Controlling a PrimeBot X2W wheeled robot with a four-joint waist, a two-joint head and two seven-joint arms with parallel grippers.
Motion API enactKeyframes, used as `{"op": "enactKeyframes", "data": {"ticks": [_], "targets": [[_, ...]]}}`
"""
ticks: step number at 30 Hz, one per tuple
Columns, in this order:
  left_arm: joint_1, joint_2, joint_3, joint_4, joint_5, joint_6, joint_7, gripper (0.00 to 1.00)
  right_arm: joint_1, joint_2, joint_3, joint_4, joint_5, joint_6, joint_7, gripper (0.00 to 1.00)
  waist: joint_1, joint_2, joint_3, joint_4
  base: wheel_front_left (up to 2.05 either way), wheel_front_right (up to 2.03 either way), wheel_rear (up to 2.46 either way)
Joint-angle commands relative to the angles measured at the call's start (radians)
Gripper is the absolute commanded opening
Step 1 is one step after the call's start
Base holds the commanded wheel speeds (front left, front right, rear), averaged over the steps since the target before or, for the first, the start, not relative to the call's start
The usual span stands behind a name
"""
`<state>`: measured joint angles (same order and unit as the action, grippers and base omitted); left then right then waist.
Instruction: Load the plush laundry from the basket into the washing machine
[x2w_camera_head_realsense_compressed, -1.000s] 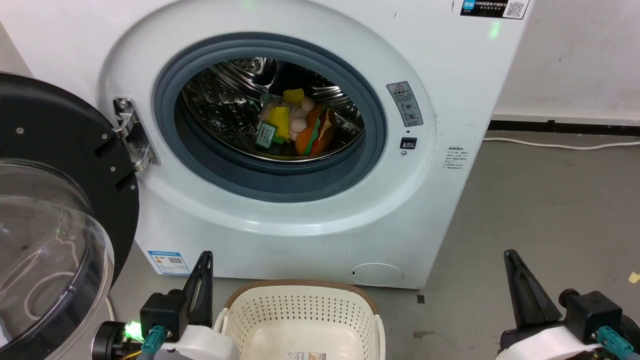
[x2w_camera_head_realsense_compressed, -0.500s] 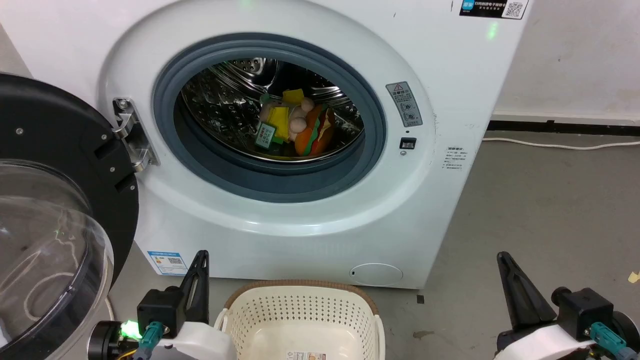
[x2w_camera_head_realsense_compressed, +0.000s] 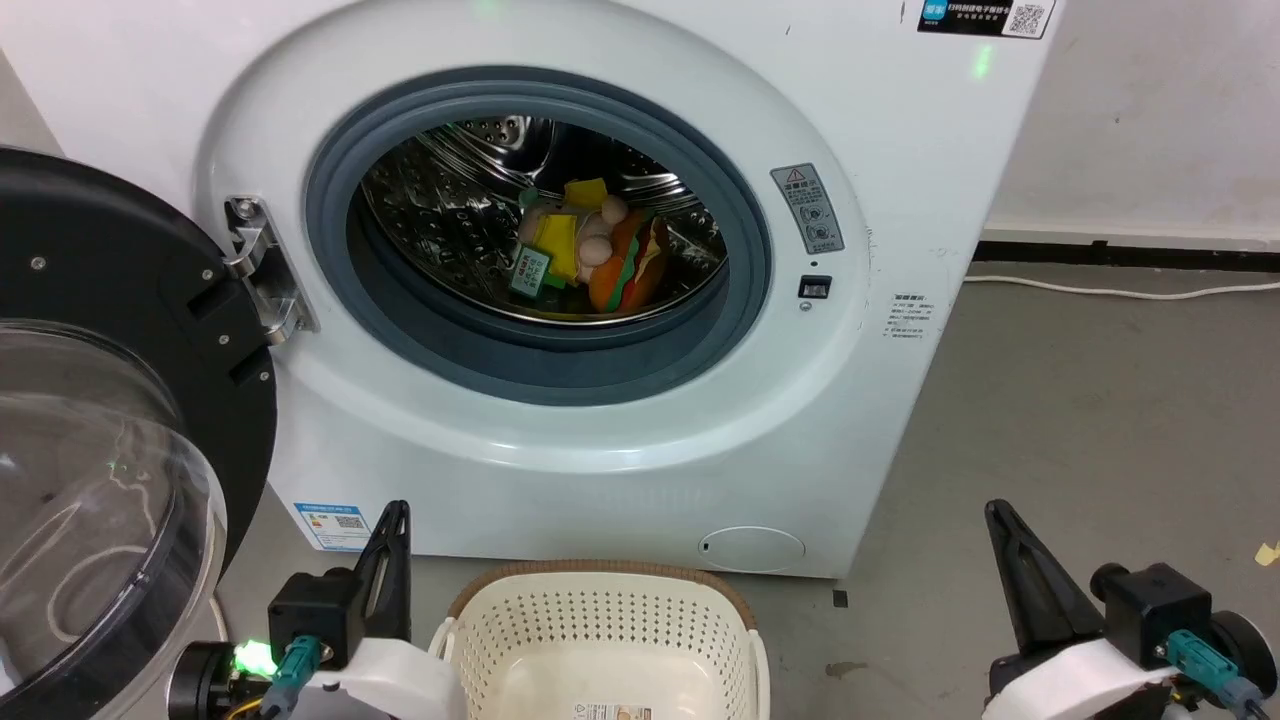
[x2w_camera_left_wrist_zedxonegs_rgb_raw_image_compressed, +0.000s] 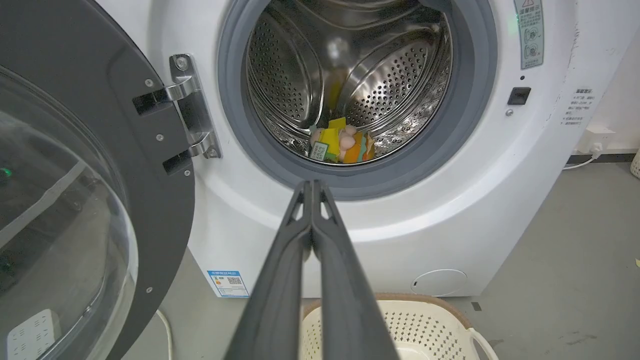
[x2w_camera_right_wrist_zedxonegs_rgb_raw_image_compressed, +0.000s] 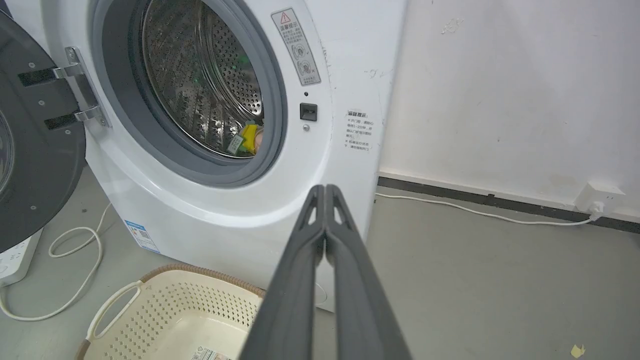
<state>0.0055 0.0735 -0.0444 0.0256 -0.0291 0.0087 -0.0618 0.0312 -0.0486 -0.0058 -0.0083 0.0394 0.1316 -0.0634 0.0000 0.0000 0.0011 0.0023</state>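
The plush laundry (x2w_camera_head_realsense_compressed: 600, 255), an orange hamburger and a pale pink figure with yellow parts and a green tag, lies inside the steel drum of the white washing machine (x2w_camera_head_realsense_compressed: 900, 200). It also shows as plush laundry (x2w_camera_left_wrist_zedxonegs_rgb_raw_image_compressed: 340, 145) low in the drum, and a yellow part of the plush laundry (x2w_camera_right_wrist_zedxonegs_rgb_raw_image_compressed: 247, 139) peeks past the seal. The cream basket (x2w_camera_head_realsense_compressed: 600, 610) stands on the floor before the washer with nothing in it but a label. My left gripper (x2w_camera_head_realsense_compressed: 398, 508) is shut and holds nothing, left of the basket. My right gripper (x2w_camera_head_realsense_compressed: 995, 508) is shut too, far right of it.
The round black-framed door (x2w_camera_head_realsense_compressed: 100, 400) hangs wide open at the left, its clear dome bulging toward me. A white cable (x2w_camera_right_wrist_zedxonegs_rgb_raw_image_compressed: 75, 270) loops on the floor beside a power strip (x2w_camera_right_wrist_zedxonegs_rgb_raw_image_compressed: 15, 255). Another cord (x2w_camera_right_wrist_zedxonegs_rgb_raw_image_compressed: 475, 212) runs along the right wall to a socket (x2w_camera_right_wrist_zedxonegs_rgb_raw_image_compressed: 597, 197).
Both grippers have slid slightly to the left in the head view. The plush, basket and door have stayed put.
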Motion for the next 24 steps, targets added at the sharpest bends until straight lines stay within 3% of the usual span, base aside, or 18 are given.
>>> {"op": "enactKeyframes", "data": {"ticks": [1,24], "targets": [[-0.004,-0.006,0.007,-0.006,0.008,-0.003,0.003,0.00,-0.014,-0.001,0.001,0.004,-0.007,-0.001,0.004,0.00,0.0000,0.0000,0.000,0.000,0.00,0.00,0.00],[-0.005,-0.020,0.037,-0.022,0.025,-0.008,0.050,0.00,-0.028,-0.002,0.005,0.007,-0.033,-0.001,0.052,0.00,0.0000,0.0000,-0.001,-0.002,0.00,0.00,0.00]]}}
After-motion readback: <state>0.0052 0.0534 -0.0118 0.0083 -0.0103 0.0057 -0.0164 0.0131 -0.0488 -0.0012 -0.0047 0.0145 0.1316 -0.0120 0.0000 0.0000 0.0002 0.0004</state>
